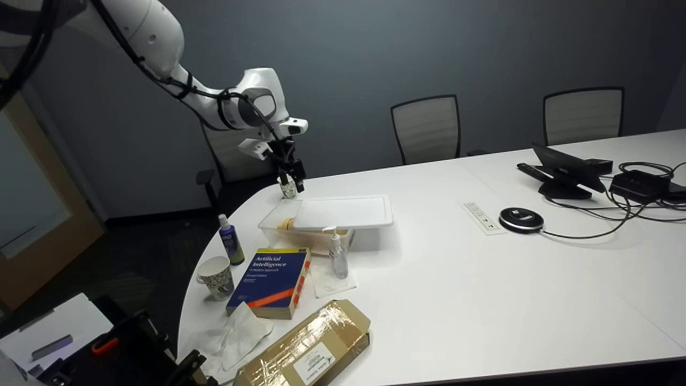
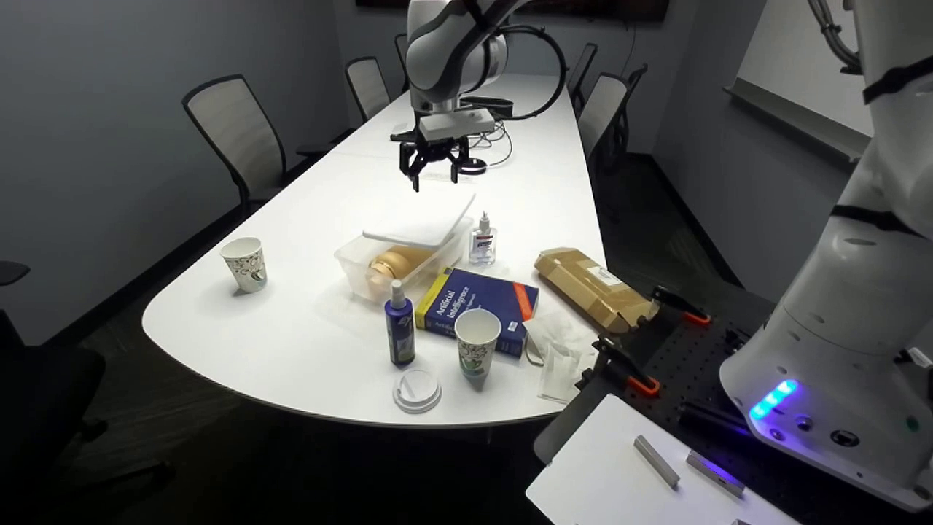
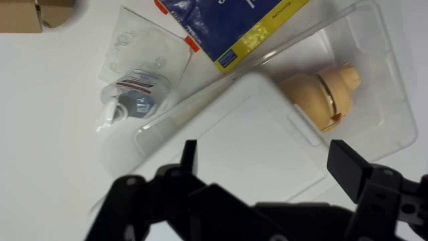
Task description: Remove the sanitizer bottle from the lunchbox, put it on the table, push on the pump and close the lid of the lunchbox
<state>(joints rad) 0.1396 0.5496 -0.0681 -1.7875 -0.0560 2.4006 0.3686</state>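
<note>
Beside the lunchbox [image 2: 353, 270], the sanitizer bottle [image 2: 482, 246] stands upright, pump [image 2: 485, 222] uppermost.

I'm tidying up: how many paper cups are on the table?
2: one paper cup beside the blue book, another cup across the lunchbox from it. Any under the lid would be hidden.
</note>
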